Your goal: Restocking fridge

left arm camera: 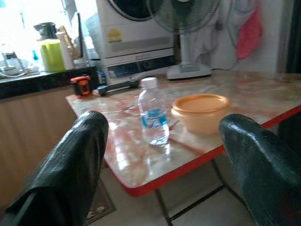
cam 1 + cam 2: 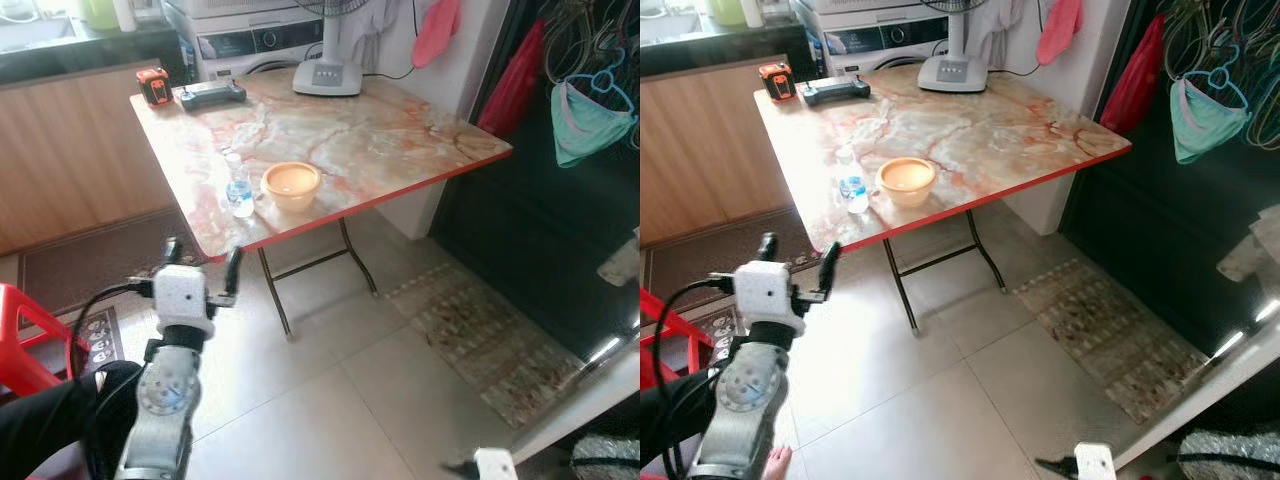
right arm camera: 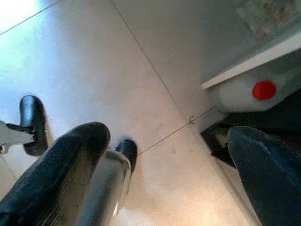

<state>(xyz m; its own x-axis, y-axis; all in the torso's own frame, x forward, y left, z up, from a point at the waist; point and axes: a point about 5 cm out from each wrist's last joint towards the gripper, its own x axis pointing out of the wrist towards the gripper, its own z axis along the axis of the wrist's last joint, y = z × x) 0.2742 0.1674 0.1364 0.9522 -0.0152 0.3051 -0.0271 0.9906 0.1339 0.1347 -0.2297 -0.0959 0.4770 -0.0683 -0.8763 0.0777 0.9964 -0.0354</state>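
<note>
A folding table [image 2: 400, 140] with a marbled orange-and-white top and a red edge stands in front of the robot, and near its closest edge a small clear water bottle [image 2: 238, 187] with a blue label stands upright, just beside an orange bowl [image 2: 291, 184]. The two sit close together but apart. At the far side of the table lie a black controller [image 2: 210, 94] and a small orange-and-black tape measure [image 2: 153, 85], with the white base of a standing fan [image 2: 327, 76] further along. Behind them is a white washing machine [image 2: 255, 40], and a wooden counter [image 2: 70, 150] runs off to the left. The left gripper [image 2: 203, 264] is raised in front of the table's near edge, short of it, its two black fingers [image 1: 70, 160] spread wide with nothing between them, aimed toward the bottle and bowl. The right gripper [image 3: 164, 160] hangs low over the pale tiled floor [image 2: 330, 390], its fingers also apart and empty. A red plastic chair [image 2: 25, 340] sits at the left, and a patterned mat [image 2: 490, 340] lies on the tiles to the right.
</note>
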